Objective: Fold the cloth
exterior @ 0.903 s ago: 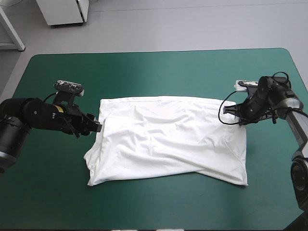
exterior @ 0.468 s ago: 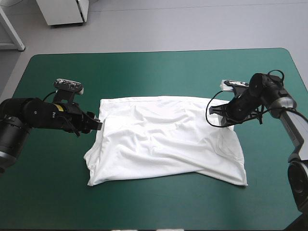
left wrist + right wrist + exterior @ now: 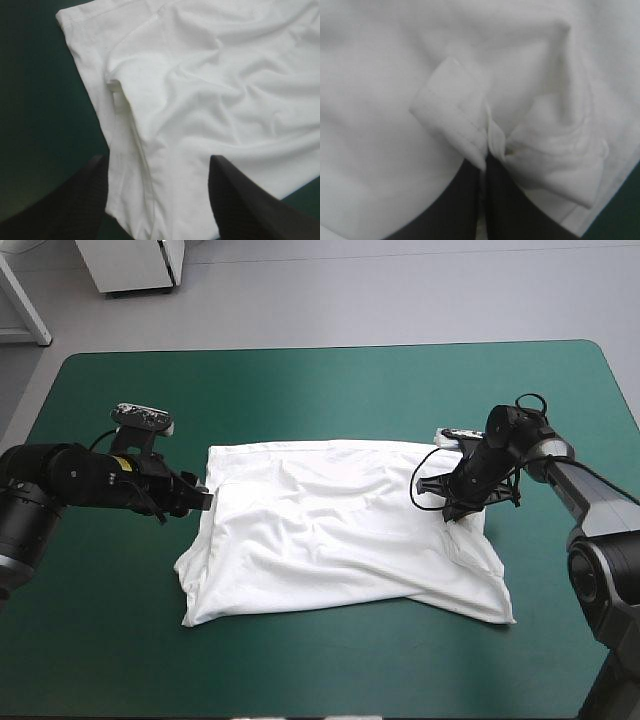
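While the T-shirt (image 3: 340, 530) lies spread at frame centre, right gripper (image 3: 485, 159) is clamped on its right hem; left gripper (image 3: 157, 162) gapes empty high above the left edge; folding step, probably; next likely needs right to open.

Black arms (image 3: 70, 480), fin-shaped black fingers (image 3: 250, 210)

Light: even, overhead, bright | Glare: pale sheen on far tabletop (image 3: 330, 375) | Shadows: soft, in T-shirt (image 3: 340, 530) folds | Left wrist view: tabletop dim | Right wrist view: T-shirt glaring white
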Available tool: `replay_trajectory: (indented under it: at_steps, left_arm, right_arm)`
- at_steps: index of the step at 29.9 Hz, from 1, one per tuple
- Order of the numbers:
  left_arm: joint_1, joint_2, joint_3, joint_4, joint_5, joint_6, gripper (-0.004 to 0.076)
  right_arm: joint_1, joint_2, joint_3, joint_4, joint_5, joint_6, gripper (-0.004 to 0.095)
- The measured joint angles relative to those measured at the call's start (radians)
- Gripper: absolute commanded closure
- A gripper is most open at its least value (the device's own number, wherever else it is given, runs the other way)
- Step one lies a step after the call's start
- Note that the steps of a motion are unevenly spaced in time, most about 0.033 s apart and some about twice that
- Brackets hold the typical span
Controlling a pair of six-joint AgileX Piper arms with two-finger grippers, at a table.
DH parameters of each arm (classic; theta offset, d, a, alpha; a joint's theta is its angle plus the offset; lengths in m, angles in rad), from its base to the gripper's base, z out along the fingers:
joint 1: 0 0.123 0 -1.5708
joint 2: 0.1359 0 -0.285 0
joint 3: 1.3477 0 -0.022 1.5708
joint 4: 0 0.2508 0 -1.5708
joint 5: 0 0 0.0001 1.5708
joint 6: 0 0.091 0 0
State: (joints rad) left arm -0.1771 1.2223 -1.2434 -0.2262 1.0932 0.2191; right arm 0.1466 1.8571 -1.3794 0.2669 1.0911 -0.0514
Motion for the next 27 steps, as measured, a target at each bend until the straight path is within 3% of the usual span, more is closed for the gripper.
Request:
replay_trajectory:
  at_steps: [4,9,12,19,27]
  left_arm:
    - [0.000,0.000,0.000,0.000,0.000,0.000,0.0294]
    - [0.000,0.000,0.000,0.000,0.000,0.000,0.0294]
    - [0.000,0.000,0.000,0.000,0.000,0.000,0.0294]
    - [0.000,0.000,0.000,0.000,0.000,0.000,0.0294]
    - [0.000,0.000,0.000,-0.014,0.004,0.000,0.0294]
  right_arm:
    - [0.000,0.010,-0.008,0.005,0.009,0.000,0.0841]
    - [0.000,0.005,-0.008,0.024,0.012,-0.003,0.0508]
    - [0.000,-0.013,-0.008,0.032,0.019,-0.003,0.0399]
    - [0.000,-0.106,-0.008,0.031,0.079,-0.003,0.0407]
    - [0.000,-0.328,-0.008,-0.010,0.126,0.019,0.0492]
